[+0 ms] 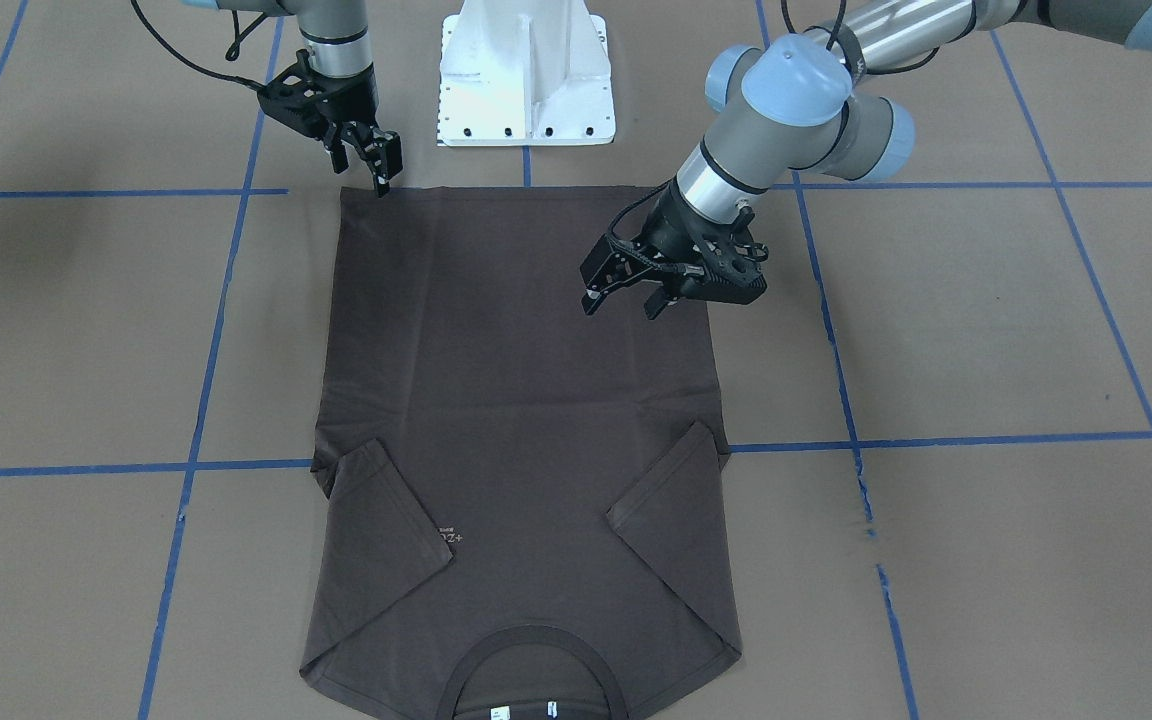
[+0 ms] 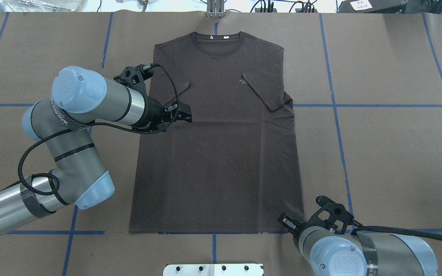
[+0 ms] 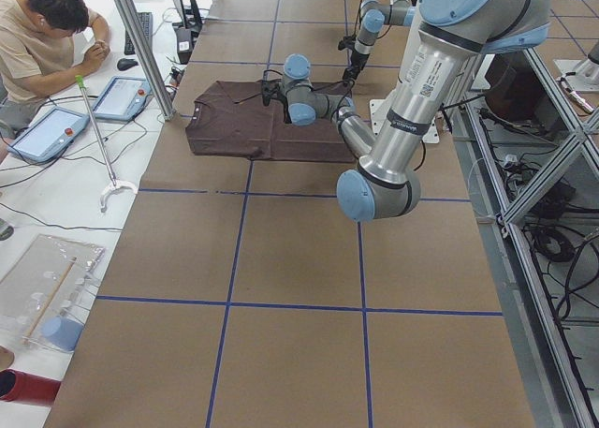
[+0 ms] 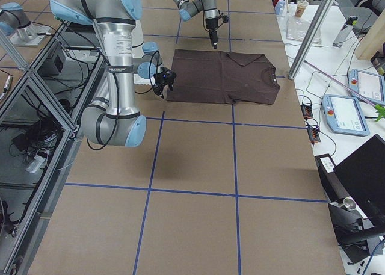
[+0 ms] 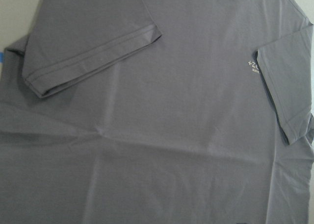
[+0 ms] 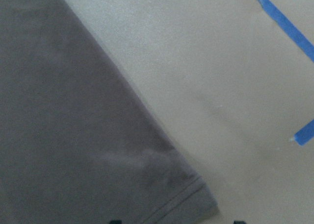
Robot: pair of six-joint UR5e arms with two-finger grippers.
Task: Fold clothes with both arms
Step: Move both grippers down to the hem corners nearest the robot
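Note:
The dark grey-brown T-shirt [image 1: 516, 400] lies flat on the table, front up, both sleeves folded inward, collar [image 2: 216, 42] at the far side from the robot. Its pale logo [image 5: 255, 66] shows in the left wrist view. My left gripper [image 1: 624, 302] hangs open and empty well above the shirt's mid-body near its left edge; it also shows in the overhead view [image 2: 184, 114]. My right gripper [image 1: 361, 170] is open and empty at the hem's right corner [image 6: 203, 199], which lies between the two fingertips.
The white base pedestal [image 1: 526, 75] stands behind the hem. Blue tape lines [image 2: 336, 105] cross the brown table. A seated operator [image 3: 47, 35], tablets and a metal pole [image 3: 140, 44] are beyond the collar end.

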